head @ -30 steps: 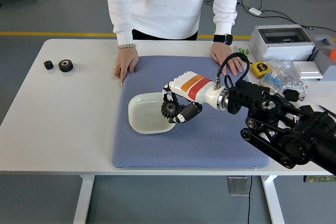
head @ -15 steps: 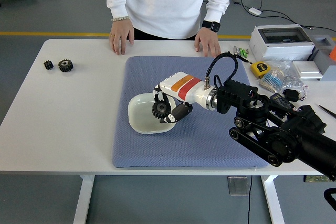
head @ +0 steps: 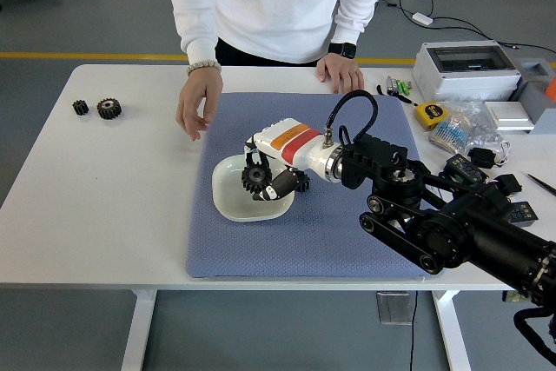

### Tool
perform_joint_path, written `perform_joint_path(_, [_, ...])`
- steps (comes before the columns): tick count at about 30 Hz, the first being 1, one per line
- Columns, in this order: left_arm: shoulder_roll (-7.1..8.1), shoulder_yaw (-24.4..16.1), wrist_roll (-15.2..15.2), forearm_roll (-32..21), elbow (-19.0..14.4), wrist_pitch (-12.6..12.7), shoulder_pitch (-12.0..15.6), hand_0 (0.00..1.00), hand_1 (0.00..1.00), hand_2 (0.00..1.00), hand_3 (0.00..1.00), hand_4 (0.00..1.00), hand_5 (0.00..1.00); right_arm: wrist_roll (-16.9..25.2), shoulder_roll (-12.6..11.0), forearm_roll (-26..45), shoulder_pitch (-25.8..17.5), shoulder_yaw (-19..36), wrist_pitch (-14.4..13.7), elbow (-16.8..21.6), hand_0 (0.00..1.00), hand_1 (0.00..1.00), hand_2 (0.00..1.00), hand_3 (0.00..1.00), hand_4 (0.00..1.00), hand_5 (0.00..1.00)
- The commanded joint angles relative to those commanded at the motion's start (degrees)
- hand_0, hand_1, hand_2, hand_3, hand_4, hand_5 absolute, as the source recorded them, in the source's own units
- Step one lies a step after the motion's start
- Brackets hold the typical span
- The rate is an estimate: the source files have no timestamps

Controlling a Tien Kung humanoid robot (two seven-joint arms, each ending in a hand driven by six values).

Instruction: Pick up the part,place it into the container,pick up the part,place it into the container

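Placing gear in bowl, first drop not released.
Right hand [head: 271,182] had fingers clamped on black gear [head: 254,179] over white bowl [head: 228,200], left part of mat. Two spare gears [head: 98,108] sat at desk [head: 104,180] 9 o'clock, likely next. Person's hand [head: 195,102] hovered near at 11; open room at 6.

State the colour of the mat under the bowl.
Blue-grey mat, woven texture; the head view shows it best.
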Motion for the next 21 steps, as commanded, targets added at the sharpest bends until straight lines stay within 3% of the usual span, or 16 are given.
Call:
perform_joint_path(2, [-0.01,0.1,0.0,-0.1,0.0,0.0,0.0,0.715,0.677,0.677,0.568,0.602,0.568,-0.5,0.0,0.3,0.0,-0.2,-0.5,-0.3,0.074,0.229,0.387,0.423,0.875,0.295])
perform_joint_path(21, [-0.02,0.3,-0.1,-0.4,0.0,0.0,0.0,0.715,0.676,0.675,0.568,0.602,0.568,-1.0,0.0,0.9,-0.6,0.4,0.9,-1.9,0.080,0.230,0.391,0.427,0.870,0.300])
